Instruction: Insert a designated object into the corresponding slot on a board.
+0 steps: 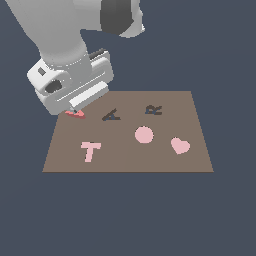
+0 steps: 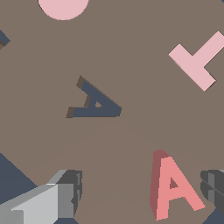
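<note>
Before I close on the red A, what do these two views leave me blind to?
- Red A: in the exterior view the gripper covers part of it; much of it still shows.
- Fingertips: hidden behind the gripper body in the exterior view; both show in the wrist view, the left one whole.
- R-shaped recess: small and blurry in the exterior view.
- Heart: outside the wrist view.
- A-shaped slot: clear.

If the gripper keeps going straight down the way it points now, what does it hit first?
Probably the red A, which sits between the open gripper's fingers but nearer one side; otherwise the board beneath it. Depth is unclear.
</note>
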Available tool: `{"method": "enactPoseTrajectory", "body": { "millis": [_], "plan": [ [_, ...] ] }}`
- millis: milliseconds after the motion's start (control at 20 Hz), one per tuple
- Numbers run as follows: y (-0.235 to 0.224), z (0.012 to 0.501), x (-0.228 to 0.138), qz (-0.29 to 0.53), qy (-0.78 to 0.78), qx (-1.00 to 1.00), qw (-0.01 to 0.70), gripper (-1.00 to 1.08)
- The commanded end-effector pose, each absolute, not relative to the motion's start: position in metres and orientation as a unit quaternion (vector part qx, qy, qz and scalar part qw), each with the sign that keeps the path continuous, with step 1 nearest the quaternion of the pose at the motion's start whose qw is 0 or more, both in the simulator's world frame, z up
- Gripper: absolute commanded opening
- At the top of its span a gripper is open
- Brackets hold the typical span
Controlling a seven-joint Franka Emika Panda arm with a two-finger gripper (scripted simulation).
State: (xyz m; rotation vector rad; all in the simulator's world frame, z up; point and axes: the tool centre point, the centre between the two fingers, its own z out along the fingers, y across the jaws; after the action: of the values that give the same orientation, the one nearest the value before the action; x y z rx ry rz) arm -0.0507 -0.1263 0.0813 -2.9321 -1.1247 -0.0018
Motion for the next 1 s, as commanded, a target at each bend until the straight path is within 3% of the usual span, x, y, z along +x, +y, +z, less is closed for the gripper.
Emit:
{"method": "enactPoseTrajectory", "body": {
  "millis": [0, 950],
  "plan": [
    [-0.136, 0.074, -0.051, -0.001, -0.385, -0.923, 0.001, 1.0],
    [-0.173, 0.05, -0.043, 0.0, -0.476, -0.88, 0.0, 1.0]
  ]
}}
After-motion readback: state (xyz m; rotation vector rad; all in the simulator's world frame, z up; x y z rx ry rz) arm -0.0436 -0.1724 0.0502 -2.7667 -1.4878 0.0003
